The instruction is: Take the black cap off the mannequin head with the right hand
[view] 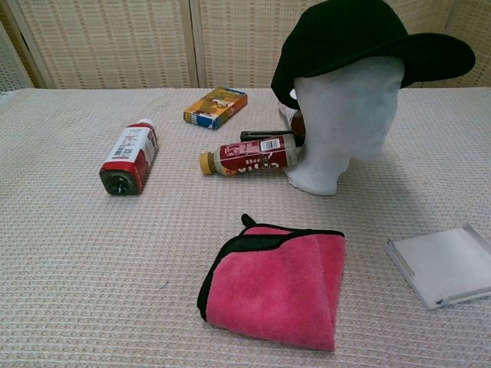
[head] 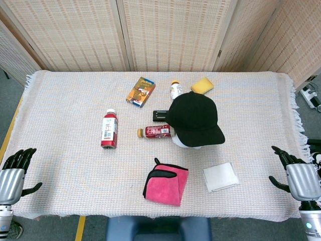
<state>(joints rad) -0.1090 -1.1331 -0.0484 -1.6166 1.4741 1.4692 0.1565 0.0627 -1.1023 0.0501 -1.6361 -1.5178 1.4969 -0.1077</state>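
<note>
A black cap [head: 195, 117] [view: 360, 40] sits on the white mannequin head [view: 341, 123] [head: 188, 143] right of the table's middle, its brim pointing right and toward me. My right hand [head: 297, 174] hovers at the table's front right corner, fingers spread, holding nothing, well away from the cap. At the front left corner my left hand [head: 14, 173] is likewise open and empty. Neither hand appears in the chest view.
A lying red bottle [head: 109, 129] [view: 130, 156], a smaller bottle [head: 156, 132] [view: 249, 156] beside the mannequin, a snack box [head: 140, 91] [view: 215, 106], a yellow sponge [head: 201, 85], a folded pink cloth [head: 166, 183] [view: 278, 285] and a clear square case [head: 220, 176] [view: 445, 263] lie on the woven tablecloth [head: 65, 110].
</note>
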